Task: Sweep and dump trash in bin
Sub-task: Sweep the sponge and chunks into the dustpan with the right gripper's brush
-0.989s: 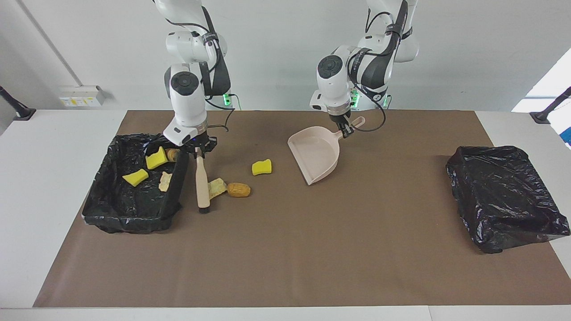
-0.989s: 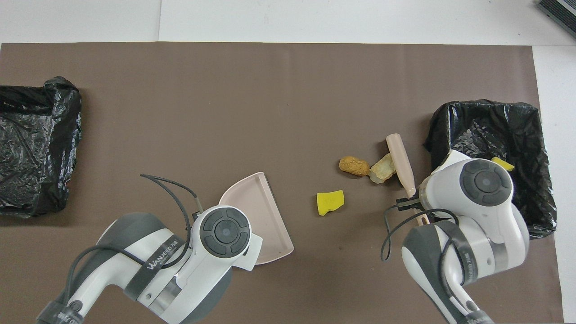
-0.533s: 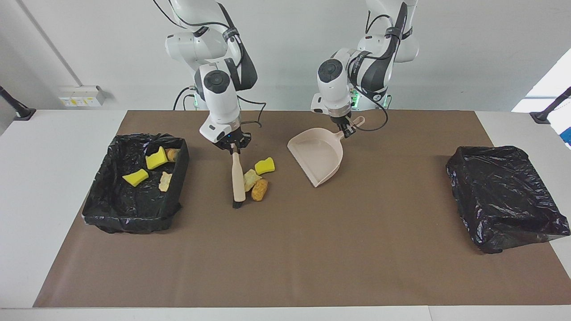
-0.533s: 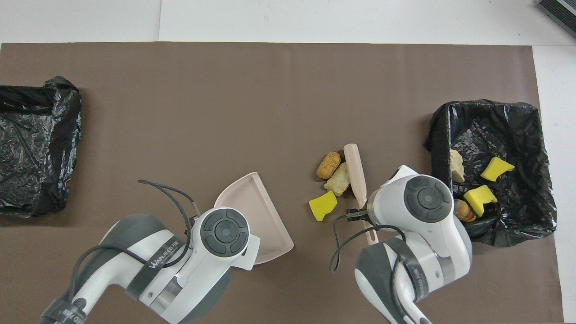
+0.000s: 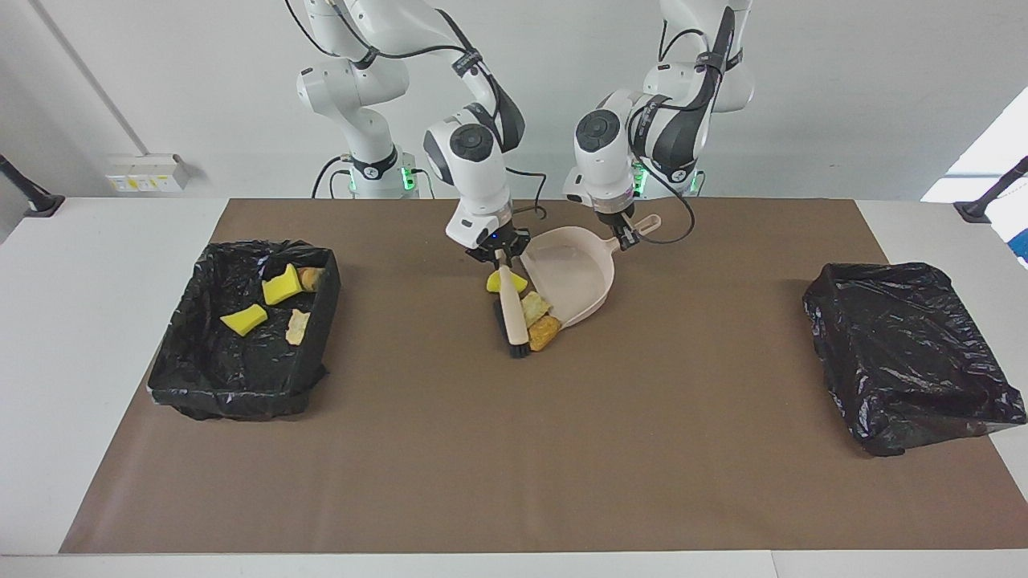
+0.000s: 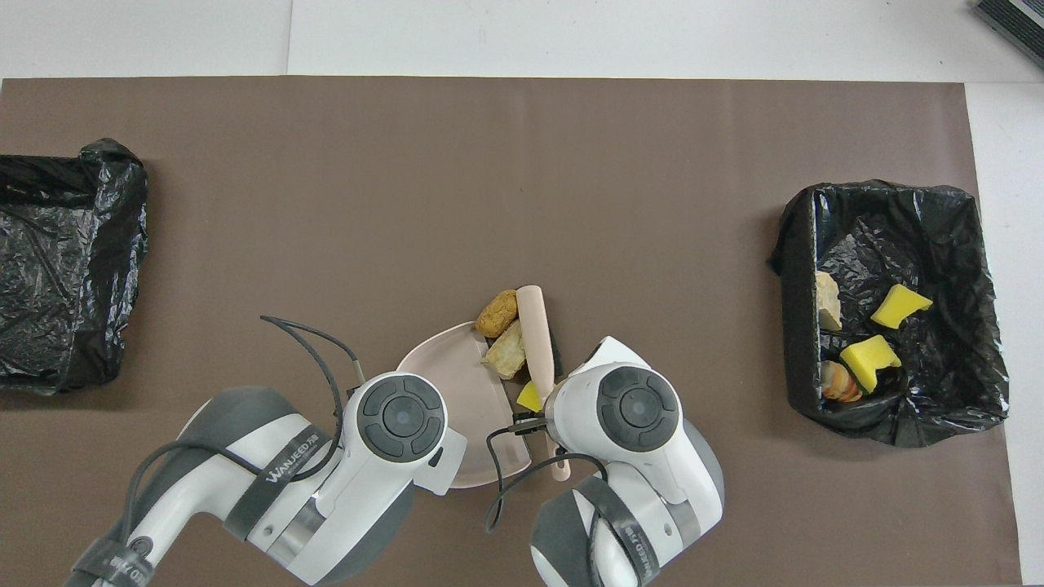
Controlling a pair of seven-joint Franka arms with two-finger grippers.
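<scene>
Three scraps of trash lie bunched at the dustpan's open lip: a bright yellow sponge chunk, a tan crusty wedge and a brown nugget, pressed between the pan and the brush. Four more scraps, yellow, tan and orange-striped, sit in the black-lined bin at the right arm's end of the bench. The right tool is clenched on the brush handle just above the yellow chunk, while the left tool is clenched on the dustpan's handle.
</scene>
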